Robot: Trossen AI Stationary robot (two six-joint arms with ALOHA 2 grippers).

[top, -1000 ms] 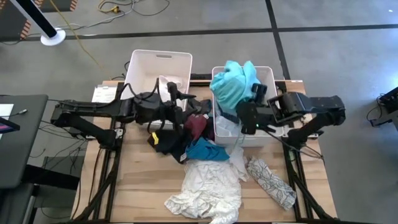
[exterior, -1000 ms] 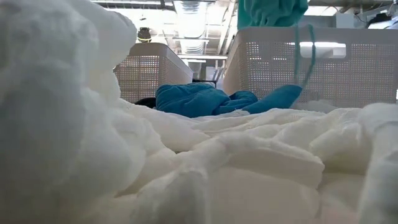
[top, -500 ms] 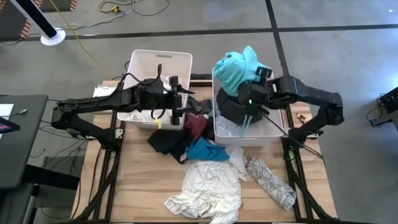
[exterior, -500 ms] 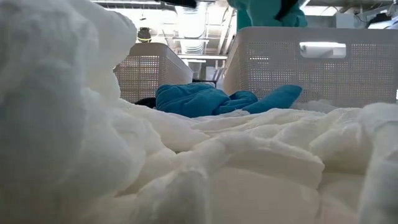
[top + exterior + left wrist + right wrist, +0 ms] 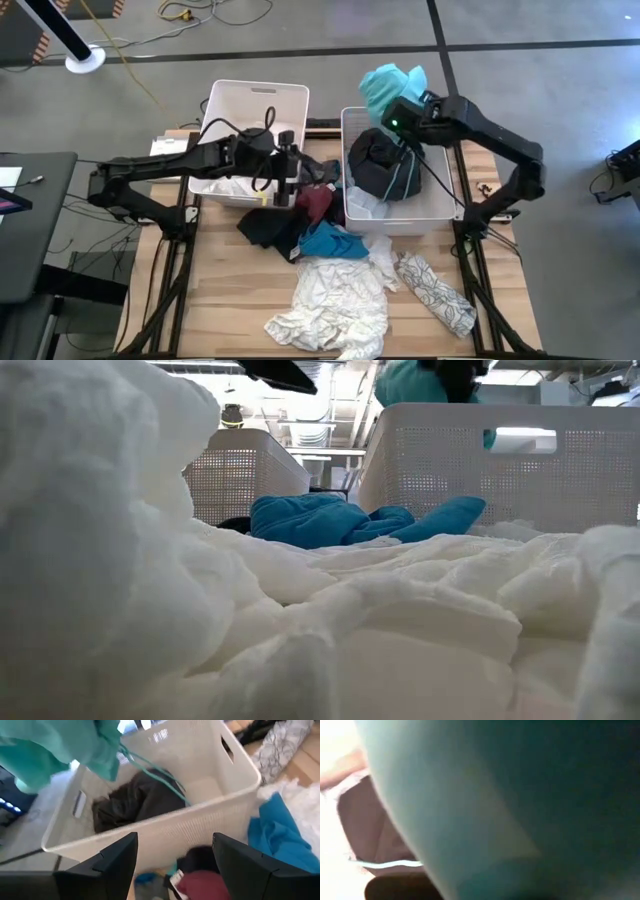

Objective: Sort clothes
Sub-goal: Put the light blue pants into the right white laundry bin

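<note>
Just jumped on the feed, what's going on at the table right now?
The right gripper holds a teal garment up over the far end of the right bin, which already holds a black garment. The left gripper hangs open between the two bins, holding nothing. A pile of clothes is still unsorted on the table.

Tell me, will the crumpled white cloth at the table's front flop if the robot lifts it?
The crumpled white fabric garment would probably sag and dangle, since it lies in soft folds. It looks light, so a push would likely bunch it up rather than slide it whole.
</note>
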